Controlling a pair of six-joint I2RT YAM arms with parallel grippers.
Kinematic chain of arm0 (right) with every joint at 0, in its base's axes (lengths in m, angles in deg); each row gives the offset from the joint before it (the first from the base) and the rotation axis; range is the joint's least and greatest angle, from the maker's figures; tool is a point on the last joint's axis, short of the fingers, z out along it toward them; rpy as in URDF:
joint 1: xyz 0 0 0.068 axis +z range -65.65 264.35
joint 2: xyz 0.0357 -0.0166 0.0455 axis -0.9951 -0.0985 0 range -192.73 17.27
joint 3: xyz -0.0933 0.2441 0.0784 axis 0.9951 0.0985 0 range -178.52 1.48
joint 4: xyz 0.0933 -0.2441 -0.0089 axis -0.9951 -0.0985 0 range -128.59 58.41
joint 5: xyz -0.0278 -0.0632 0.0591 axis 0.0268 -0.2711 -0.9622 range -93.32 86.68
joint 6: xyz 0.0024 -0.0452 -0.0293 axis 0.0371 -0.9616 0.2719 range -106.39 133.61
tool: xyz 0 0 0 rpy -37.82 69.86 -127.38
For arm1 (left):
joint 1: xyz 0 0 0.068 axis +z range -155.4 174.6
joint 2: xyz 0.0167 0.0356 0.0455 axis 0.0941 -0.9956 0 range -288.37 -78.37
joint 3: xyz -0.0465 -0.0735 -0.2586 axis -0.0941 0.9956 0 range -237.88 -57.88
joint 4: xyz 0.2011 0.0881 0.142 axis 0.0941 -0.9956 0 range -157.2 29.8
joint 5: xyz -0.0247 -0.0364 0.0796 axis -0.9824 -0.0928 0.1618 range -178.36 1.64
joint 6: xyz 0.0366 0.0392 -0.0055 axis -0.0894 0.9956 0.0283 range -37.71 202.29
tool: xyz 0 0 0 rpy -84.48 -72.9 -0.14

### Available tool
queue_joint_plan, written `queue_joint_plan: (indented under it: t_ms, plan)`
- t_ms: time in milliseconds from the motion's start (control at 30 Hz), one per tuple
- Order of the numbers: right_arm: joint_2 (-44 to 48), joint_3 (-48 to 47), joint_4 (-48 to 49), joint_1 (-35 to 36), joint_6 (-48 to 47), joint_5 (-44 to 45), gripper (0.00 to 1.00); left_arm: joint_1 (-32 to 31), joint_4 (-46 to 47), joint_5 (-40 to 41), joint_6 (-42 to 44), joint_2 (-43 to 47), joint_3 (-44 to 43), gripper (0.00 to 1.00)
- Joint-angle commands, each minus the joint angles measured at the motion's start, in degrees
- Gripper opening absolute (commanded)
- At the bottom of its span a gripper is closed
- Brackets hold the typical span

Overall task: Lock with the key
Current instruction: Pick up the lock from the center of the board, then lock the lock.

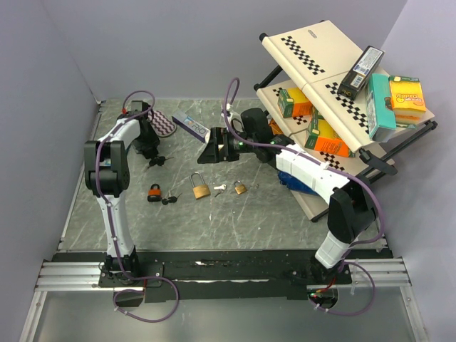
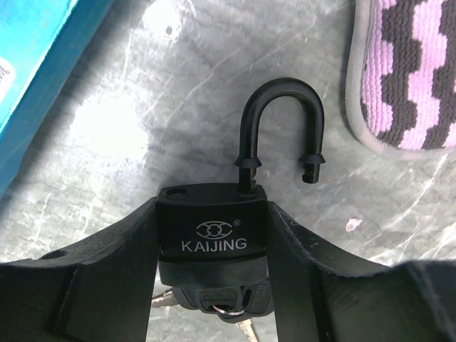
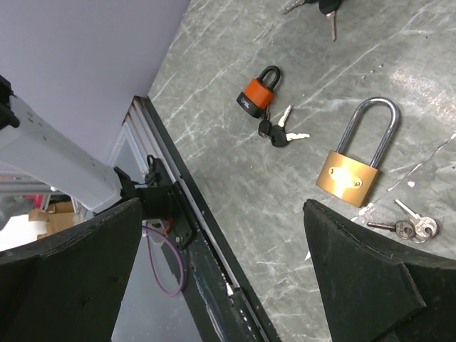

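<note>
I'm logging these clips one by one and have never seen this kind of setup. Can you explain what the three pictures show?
Two robot arms are bolted at a table's near edge. The overhead picture looks down from behind them; the other two come from a camera on each wrist. The left gripper clamps a black padlock, shackle open, with a key bunch at its underside. The right gripper stands open and empty above the table. On the table lie an orange padlock beside black-headed keys, a big brass padlock, a small brass padlock, loose keys and a purple knitted cloth. A rack of boxes stands to the right.
</note>
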Motion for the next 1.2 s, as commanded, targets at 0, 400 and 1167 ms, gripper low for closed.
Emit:
queue_joint_plan:
  t_ms: [0,400,1167]
  plan:
    - [3.46,-0.69,1.86,-0.29,-1.62,-0.64,1.0,-0.45,1.23,-0.83,-1.24,5.34,0.26,0.01]
    - [6.36,-1.92,0.11,1.2,-13.49,5.4,1.0,-0.72,6.24,-1.53,0.26,13.51,5.44,0.01]
    - [0.74,-10.7,13.99,2.7,-7.26,3.47,1.0,-0.72,5.45,-17.43,-12.92,47.26,13.44,0.01]
